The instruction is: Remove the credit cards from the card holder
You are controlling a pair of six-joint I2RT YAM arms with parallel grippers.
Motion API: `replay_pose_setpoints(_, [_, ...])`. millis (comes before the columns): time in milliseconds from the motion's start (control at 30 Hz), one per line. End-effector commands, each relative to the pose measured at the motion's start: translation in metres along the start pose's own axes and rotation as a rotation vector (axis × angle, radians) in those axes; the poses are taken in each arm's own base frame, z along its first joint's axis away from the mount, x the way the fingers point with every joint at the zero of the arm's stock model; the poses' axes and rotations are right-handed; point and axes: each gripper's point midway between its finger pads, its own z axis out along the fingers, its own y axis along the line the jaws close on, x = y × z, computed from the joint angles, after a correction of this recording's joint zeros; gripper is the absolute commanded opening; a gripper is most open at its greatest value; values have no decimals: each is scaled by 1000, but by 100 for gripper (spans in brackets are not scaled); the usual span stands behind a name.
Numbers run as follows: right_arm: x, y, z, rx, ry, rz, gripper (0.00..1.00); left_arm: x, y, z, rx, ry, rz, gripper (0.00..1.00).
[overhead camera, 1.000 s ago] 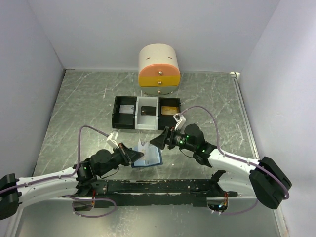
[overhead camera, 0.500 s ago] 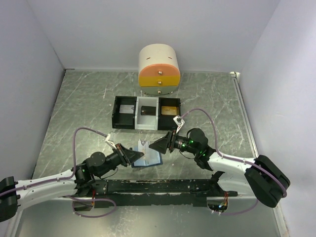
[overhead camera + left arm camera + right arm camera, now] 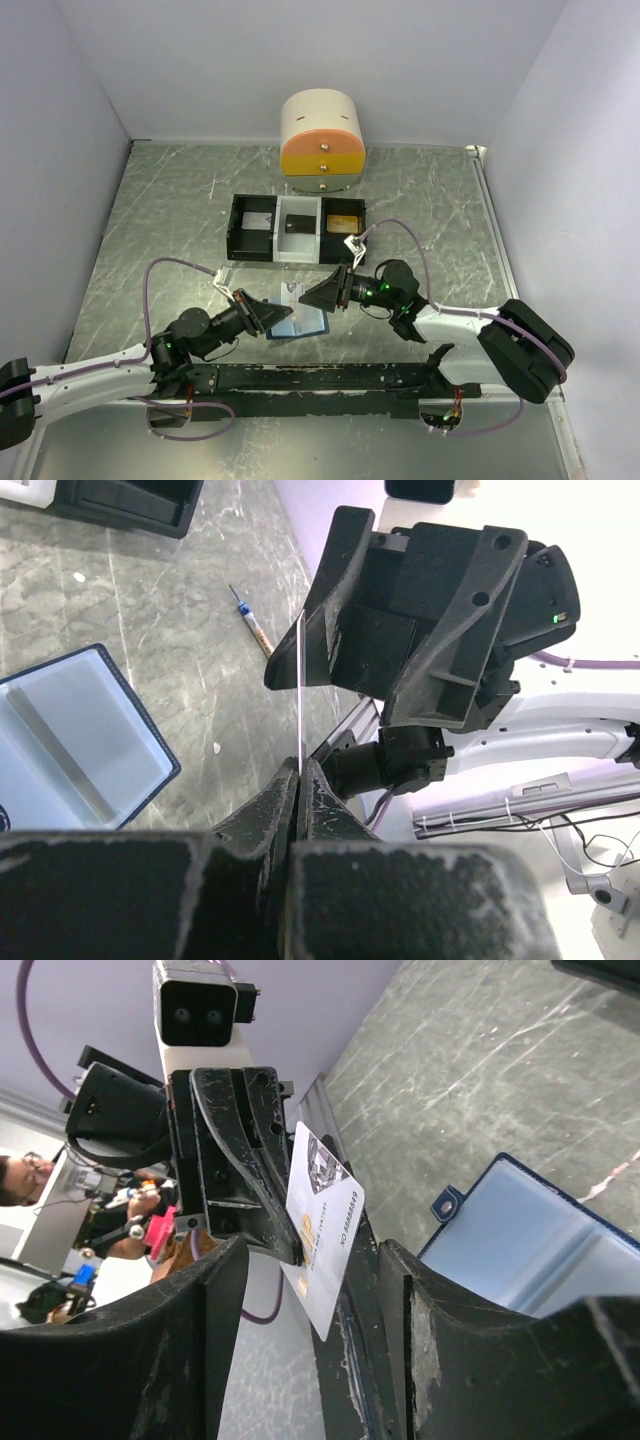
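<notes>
The card holder point(image 3: 306, 322) lies open on the table, light blue inside with a dark edge; it also shows in the left wrist view point(image 3: 80, 742) and in the right wrist view point(image 3: 535, 1235) with its clasp tab point(image 3: 447, 1203). My left gripper point(image 3: 272, 313) point(image 3: 298, 770) is shut on a white credit card point(image 3: 291, 296), held upright above the holder. The card is seen edge-on in the left wrist view point(image 3: 300, 690) and face-on in the right wrist view point(image 3: 322, 1222). My right gripper point(image 3: 314, 293) point(image 3: 312, 1250) is open, with its fingers on either side of the card's free end, not touching it.
A black-and-white three-compartment tray point(image 3: 252, 256) with cards in it stands behind the holder. A round cream-and-orange drawer box point(image 3: 322, 145) stands at the back. A thin syringe point(image 3: 250, 622) lies on the table right of the holder. Walls enclose the table.
My right gripper has moved toward the card until its open fingers straddle it. My left gripper keeps its hold on the card, nearly still.
</notes>
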Motion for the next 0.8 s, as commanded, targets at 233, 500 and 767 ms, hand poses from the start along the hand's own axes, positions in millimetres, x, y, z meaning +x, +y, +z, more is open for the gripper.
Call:
replay_pose_setpoints(233, [-1,26,3,-146,40,-8,39,-13,-40,-1,161,-35,-4,7])
replay_pose_setpoints(500, [1,40,1,-222,53,9,26,-10,-45,-2,203,-25,11,7])
replay_pose_setpoints(767, [-5,48,2,-242,54,-12,13,-7,-46,-1,209,-10,12,7])
